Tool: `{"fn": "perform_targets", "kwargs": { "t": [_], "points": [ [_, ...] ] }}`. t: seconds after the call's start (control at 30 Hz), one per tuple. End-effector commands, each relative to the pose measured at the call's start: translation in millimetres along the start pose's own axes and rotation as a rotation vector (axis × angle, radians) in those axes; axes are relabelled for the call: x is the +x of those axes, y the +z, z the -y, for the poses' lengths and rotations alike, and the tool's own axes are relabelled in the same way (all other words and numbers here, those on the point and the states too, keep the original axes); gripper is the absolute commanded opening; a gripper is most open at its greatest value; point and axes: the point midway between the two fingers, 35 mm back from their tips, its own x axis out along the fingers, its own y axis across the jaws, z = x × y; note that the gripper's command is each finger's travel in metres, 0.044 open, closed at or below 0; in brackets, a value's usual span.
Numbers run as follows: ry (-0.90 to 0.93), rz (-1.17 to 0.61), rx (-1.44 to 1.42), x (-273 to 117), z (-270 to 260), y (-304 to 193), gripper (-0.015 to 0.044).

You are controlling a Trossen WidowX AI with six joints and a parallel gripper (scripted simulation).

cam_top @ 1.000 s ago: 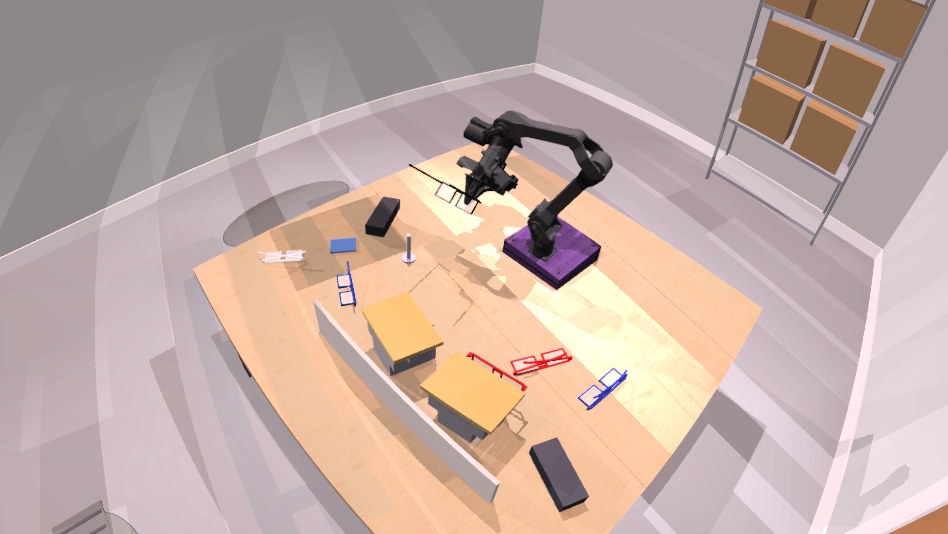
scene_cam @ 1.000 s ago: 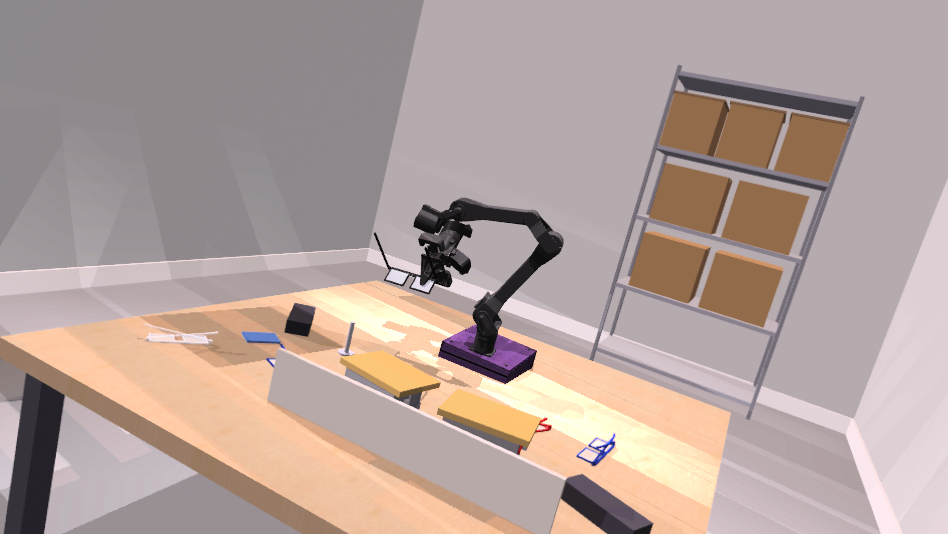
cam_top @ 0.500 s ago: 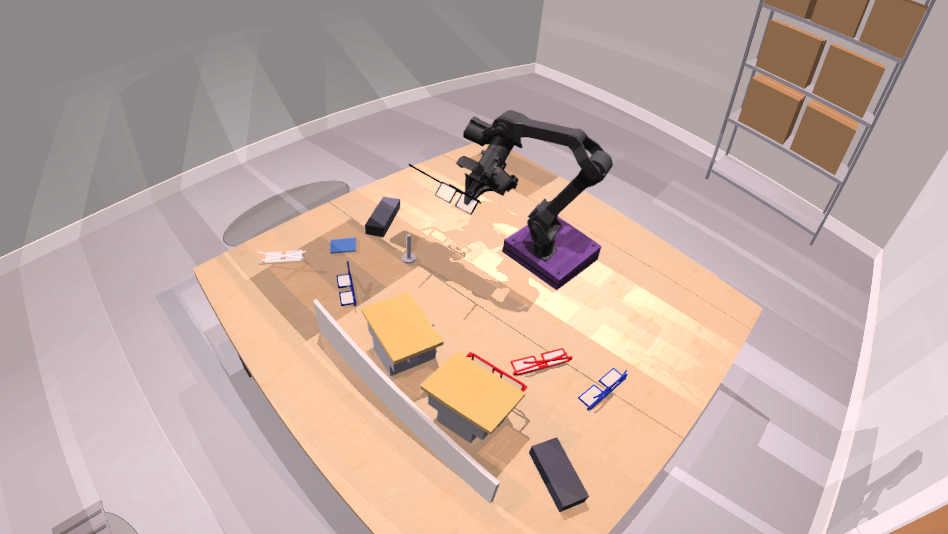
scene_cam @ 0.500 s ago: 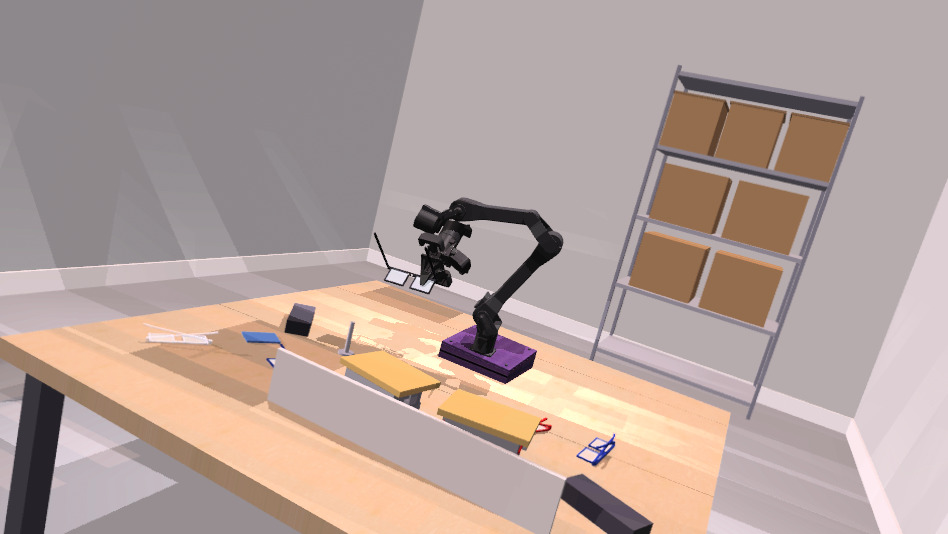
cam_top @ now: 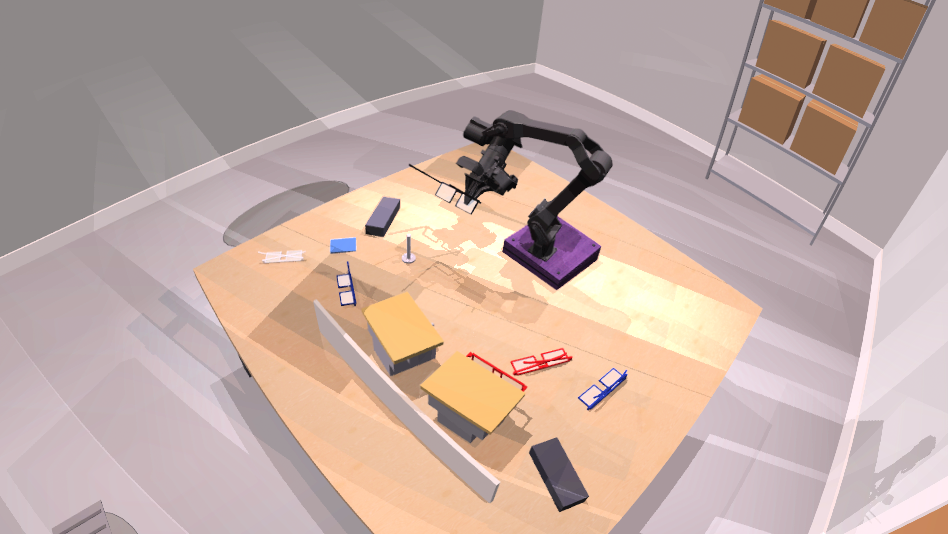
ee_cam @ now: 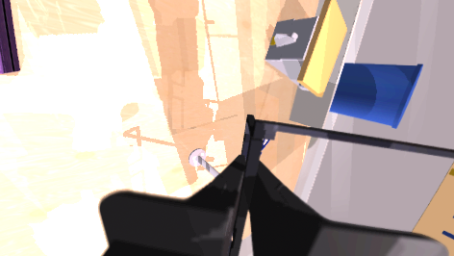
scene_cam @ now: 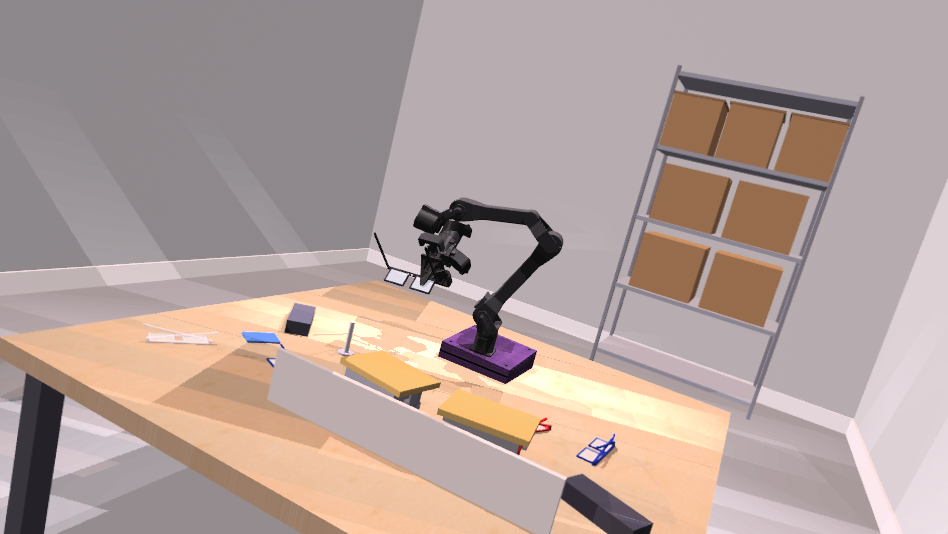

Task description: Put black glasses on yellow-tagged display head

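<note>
The black glasses (cam_top: 445, 192) (scene_cam: 397, 276) (ee_cam: 356, 138) are up in the air above the table (cam_top: 636, 424) (scene_cam: 218, 424), above centre in the top view, clamped in the tool (cam_top: 468, 197) (scene_cam: 425, 279) (ee_cam: 246, 162). Lower down in that view, 2 heads under yellow boards (cam_top: 403, 326) (cam_top: 472, 391) (scene_cam: 390, 373) (scene_cam: 490, 417) stand near a pale panel (cam_top: 404, 401) (scene_cam: 411, 437), with red glasses (cam_top: 540, 362) to their right.

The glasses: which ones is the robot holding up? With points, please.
The black glasses (cam_top: 445, 192) (scene_cam: 397, 276) (ee_cam: 356, 136). They hang in the air from the gripper (cam_top: 468, 199) (scene_cam: 424, 281) (ee_cam: 251, 161); the red, blue and white glasses are all down by the table.
</note>
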Motion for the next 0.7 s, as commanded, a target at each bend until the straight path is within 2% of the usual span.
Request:
{"fn": "perform_targets", "kwargs": {
  "t": [0.0, 0.67],
  "points": [
    [0.007, 0.005, 0.009, 1.0, 0.1, 0.3, 0.0],
    [0.211, 0.158, 0.142, 39.2, 12.3, 26.2, 0.0]
  ]
}}
